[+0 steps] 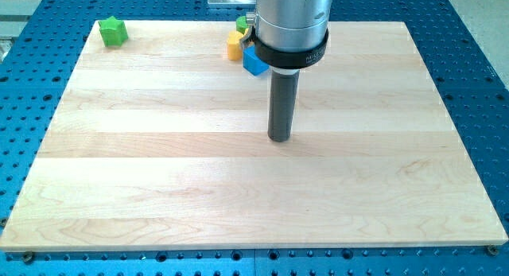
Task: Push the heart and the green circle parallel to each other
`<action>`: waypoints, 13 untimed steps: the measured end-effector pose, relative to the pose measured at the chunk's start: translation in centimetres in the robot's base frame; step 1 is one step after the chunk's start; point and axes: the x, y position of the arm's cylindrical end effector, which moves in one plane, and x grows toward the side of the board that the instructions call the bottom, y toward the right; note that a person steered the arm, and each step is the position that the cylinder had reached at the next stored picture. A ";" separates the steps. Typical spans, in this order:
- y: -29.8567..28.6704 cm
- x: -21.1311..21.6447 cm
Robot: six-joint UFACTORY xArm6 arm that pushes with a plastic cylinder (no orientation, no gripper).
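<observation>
My tip (279, 138) rests on the wooden board (159, 165) near its middle, with no block touching it. At the view's top, partly hidden behind the arm's silver body, sit a green block (242, 24), a yellow block (234, 44) just below it and a blue block (254, 61) to the lower right of the yellow one. Their shapes are not clear, so I cannot tell which is the heart or the green circle. All three lie well above my tip. A green star-like block (113, 32) sits alone at the board's top left corner.
The board lies on a blue perforated table (469, 37). The arm's wide silver and black body (292, 25) hides part of the board's top edge and whatever lies behind it.
</observation>
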 end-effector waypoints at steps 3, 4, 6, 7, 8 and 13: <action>-1.5 1.3; 0.5 0.2; 15.7 -11.2; 16.9 -19.3; 15.5 -27.0; -9.0 -27.2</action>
